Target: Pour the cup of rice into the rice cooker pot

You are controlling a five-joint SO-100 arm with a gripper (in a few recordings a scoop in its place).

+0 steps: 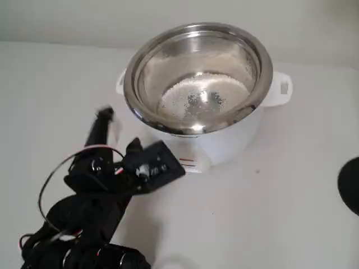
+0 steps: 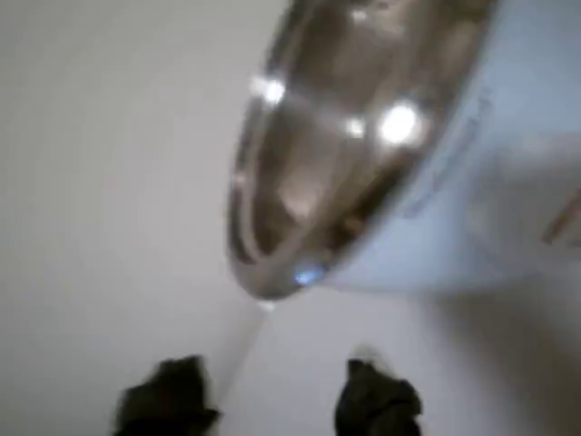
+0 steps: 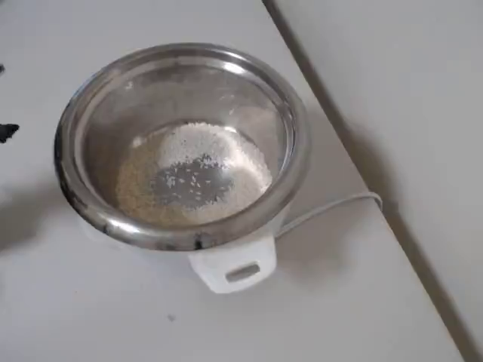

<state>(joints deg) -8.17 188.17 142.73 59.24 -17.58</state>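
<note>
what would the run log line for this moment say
rice: in rice cooker pot | gripper: left of pot in fixed view, blurred | cup: unclear

- I see the rice cooker pot [image 2: 300, 182] blurred and tilted, its steel rim over the white body.
- My gripper [image 2: 272, 400] sits low in frame, dark fingertips [image 2: 168, 395] apart over the table [image 2: 100, 182].

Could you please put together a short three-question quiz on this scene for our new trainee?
1. True or false: the rice lies inside the rice cooker pot.
2. In the fixed view, the gripper is: A) over the pot, B) left of the pot, C) right of it.
3. What colour is the cooker body?

Key: 1 true. 2 B. 3 white.
</note>
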